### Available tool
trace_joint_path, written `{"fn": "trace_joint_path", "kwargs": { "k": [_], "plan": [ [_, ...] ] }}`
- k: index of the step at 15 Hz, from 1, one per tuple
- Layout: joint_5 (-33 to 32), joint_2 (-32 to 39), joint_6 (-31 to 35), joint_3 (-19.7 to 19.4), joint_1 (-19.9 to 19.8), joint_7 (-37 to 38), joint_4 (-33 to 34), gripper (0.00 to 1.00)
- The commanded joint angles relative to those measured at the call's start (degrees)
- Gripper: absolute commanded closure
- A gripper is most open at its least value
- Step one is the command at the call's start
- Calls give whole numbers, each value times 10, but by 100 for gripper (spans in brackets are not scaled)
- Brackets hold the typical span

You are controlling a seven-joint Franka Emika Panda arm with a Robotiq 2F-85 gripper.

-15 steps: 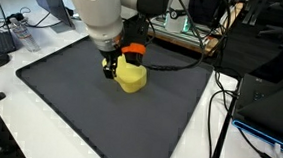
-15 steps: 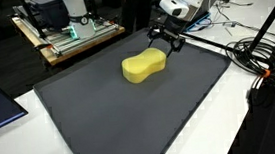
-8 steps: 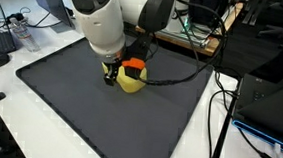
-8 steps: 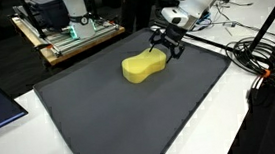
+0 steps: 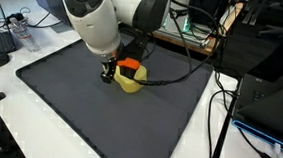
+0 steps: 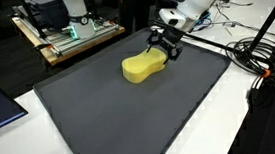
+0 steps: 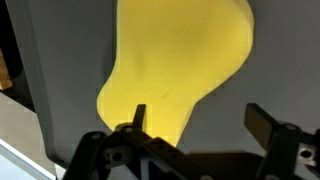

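Note:
A yellow peanut-shaped sponge lies on the dark grey mat; it also shows partly behind the arm in an exterior view and fills the top of the wrist view. My gripper hangs open just above the sponge's narrow end, close to the mat. In the wrist view the gripper has its fingers spread, one over the sponge's narrow end, the other over bare mat. It holds nothing.
The mat lies on a white table. Black cables run along one side. A wooden frame with electronics stands behind the mat. A dark laptop-like object sits beside the mat.
The arm has lowered and shifted slightly toward the sponge's narrow end; the gripper stayed open. The sponge has not moved.

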Motion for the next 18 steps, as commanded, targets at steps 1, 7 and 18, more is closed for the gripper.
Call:
{"fn": "trace_joint_path", "kwargs": {
  "k": [1, 7, 18],
  "plan": [
    [30, -36, -1, 4, -33, -37, -19, 0],
    [119, -97, 53, 16, -115, -197, -83, 0],
    [295, -243, 199, 5, -231, -614, -301, 0]
  ]
}}
